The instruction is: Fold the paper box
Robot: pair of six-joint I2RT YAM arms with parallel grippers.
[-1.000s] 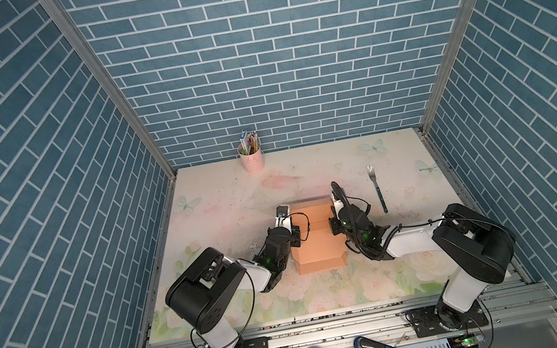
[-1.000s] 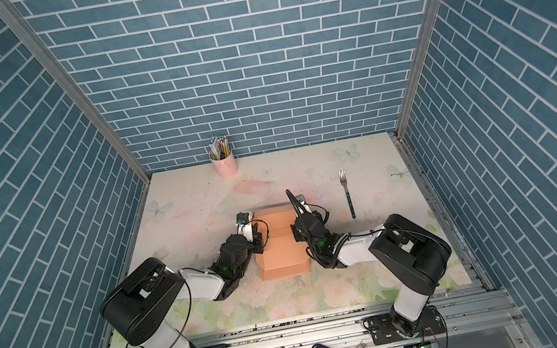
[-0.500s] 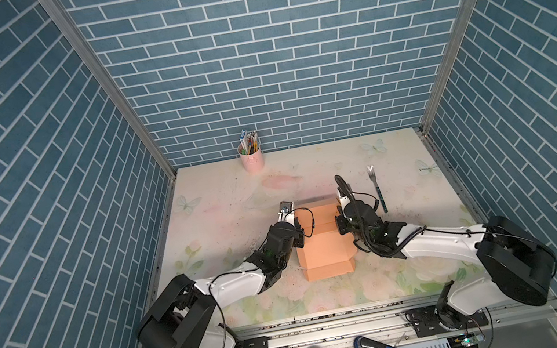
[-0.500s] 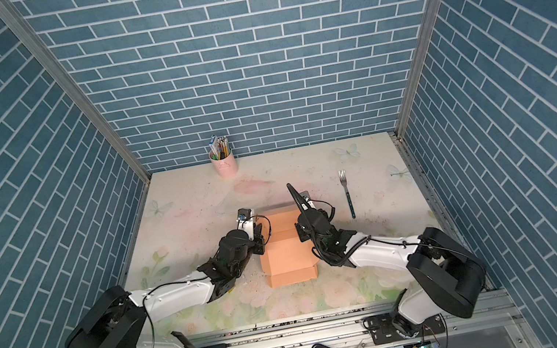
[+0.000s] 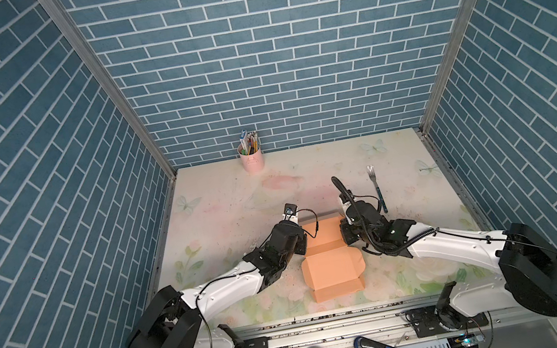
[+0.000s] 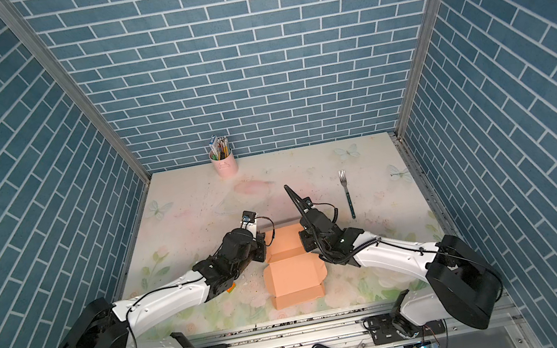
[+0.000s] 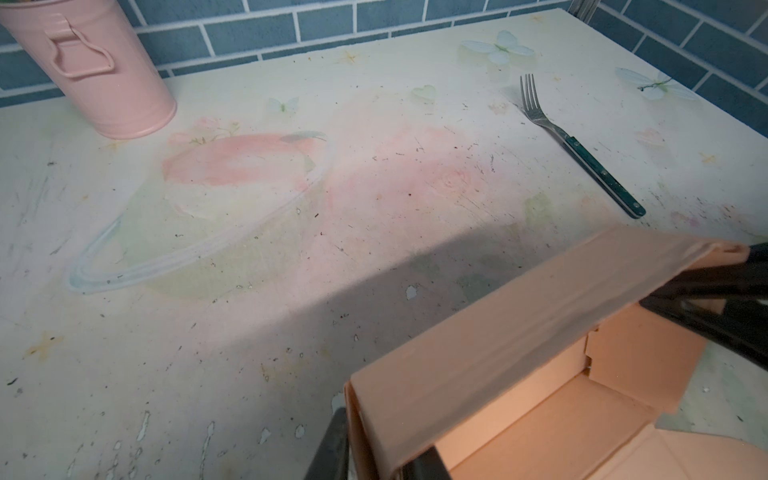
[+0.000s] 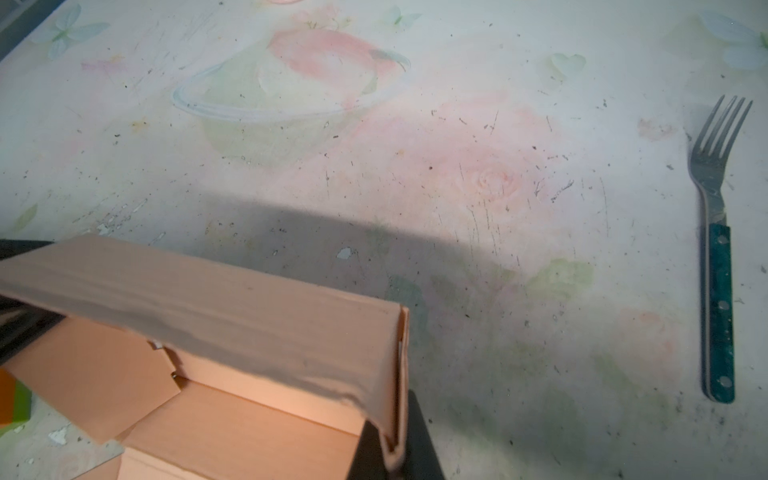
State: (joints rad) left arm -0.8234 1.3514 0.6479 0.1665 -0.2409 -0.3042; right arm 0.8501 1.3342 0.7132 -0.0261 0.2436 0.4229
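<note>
Right gripper (image 8: 392, 453): fingers together, clamped on the right end of the raised far wall of the paper box (image 8: 228, 307), a peach-orange sheet of thin die-cut cardboard, partly folded.

Left gripper (image 7: 378, 457): black fingers (image 7: 332, 444) bracket the left end of the same wall, one on each side. Cannot tell whether they pinch it or only flank it.

The wall is doubled over, its top edge slightly wavy, and it runs straight between the two grippers. An end flap is turned in beside it at each end, with the floor panel below.

In both top views the paper box (image 5: 332, 270) (image 6: 295, 276) sits front-middle on the floral-printed tabletop (image 5: 228, 207), between the arms. Its lid panel and small side flaps lie flat toward the front rail, the front edge near the table's edge but short of it.

Beyond the far wall, open tabletop runs to a pink metal bucket of pencils (image 5: 251, 160) at the back wall. A steel fork with a dark green handle (image 5: 377, 190) lies just right of the right gripper, apart from the box, tines toward the back wall.
</note>
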